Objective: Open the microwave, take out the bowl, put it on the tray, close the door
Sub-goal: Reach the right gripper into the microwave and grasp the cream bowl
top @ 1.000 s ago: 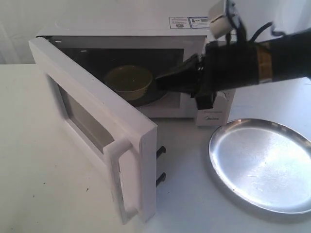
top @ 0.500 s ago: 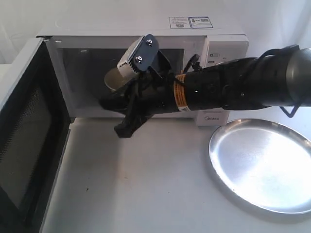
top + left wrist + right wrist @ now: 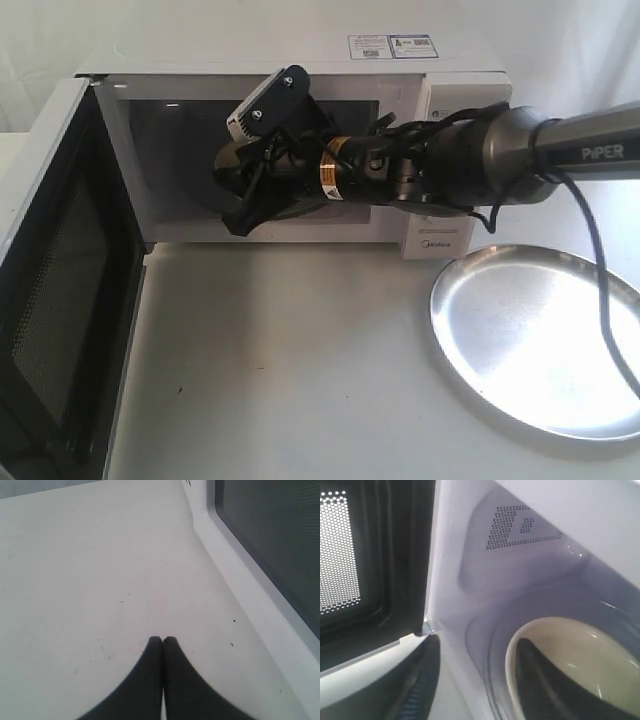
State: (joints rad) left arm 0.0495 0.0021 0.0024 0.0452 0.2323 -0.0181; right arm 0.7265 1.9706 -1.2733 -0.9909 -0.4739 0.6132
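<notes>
1. Right, nearest first: tray lies bare on the table, front right, close beside the microwave's front right corner.
2. Door is swung wide on the left, dark inner side showing. Left gripper hangs over the table just beside it, fingers together, holding nothing.
3. Right gripper is inside the cavity with jaws apart. One finger is inside the bowl and the other is outside its wall, so it straddles the rim and is not yet clamped.
4. Bowl sits upright on the cavity floor, inside the microwave.
5. Step in hand looks like the grasp.
   - Seat the fingers a bit lower on the wall and close gently, since the glossy side may slip.
   - Lift just clear of the floor, keep it level and pull straight out.
   - Mind the cavity roof and the frame edge.
6. Compared with half a second ago, tray and door are unchanged. Right gripper has gone from the mouth of the opening, higher, to down and further into the cavity at the bowl. A second ago the door was only half swung.
</notes>
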